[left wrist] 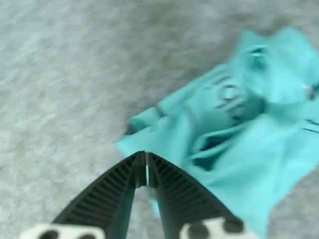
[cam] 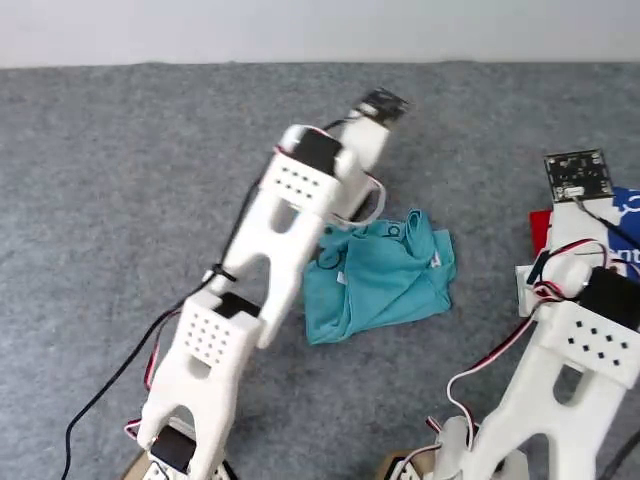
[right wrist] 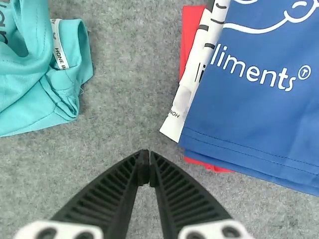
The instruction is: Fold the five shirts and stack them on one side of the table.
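A crumpled teal shirt lies mid-table on the grey carpet-like surface. In the left wrist view the teal shirt spreads just beyond my left gripper, whose black fingers are shut with nothing between them, hovering at the shirt's edge. My right gripper is shut and empty over bare grey surface, between the teal shirt and a stack of folded shirts: a blue one on top, white and red beneath. The stack sits at the table's right edge.
The left arm stretches across the table's middle, partly covering the teal shirt's left side. The right arm stands at the lower right beside the stack. Open grey surface lies to the left and far side.
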Action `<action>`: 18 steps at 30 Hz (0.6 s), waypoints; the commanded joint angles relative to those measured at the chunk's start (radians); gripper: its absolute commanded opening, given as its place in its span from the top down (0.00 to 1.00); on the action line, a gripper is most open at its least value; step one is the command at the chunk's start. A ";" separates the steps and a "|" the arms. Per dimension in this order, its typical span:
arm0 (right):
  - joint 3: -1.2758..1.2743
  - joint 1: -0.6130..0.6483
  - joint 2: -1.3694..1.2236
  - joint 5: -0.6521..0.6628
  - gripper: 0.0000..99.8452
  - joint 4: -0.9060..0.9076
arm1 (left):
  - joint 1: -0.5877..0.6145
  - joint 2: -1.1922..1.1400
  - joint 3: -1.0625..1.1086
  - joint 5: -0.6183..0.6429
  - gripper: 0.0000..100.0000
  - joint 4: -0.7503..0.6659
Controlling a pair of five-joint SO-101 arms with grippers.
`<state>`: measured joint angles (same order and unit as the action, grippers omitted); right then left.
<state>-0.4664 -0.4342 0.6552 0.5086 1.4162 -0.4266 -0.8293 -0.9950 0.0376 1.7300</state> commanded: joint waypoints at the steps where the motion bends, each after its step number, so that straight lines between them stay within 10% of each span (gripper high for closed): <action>1: 0.046 -0.012 0.028 -0.005 0.99 0.010 | 0.014 0.015 0.001 -0.049 0.99 0.011; 18: 0.051 -0.013 0.085 -0.005 0.99 0.010 | -0.396 0.002 0.008 -0.060 0.99 0.026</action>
<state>-0.4664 -0.4342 0.6905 0.5086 1.4223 -0.7488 -0.9521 -0.9812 -0.0222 1.7300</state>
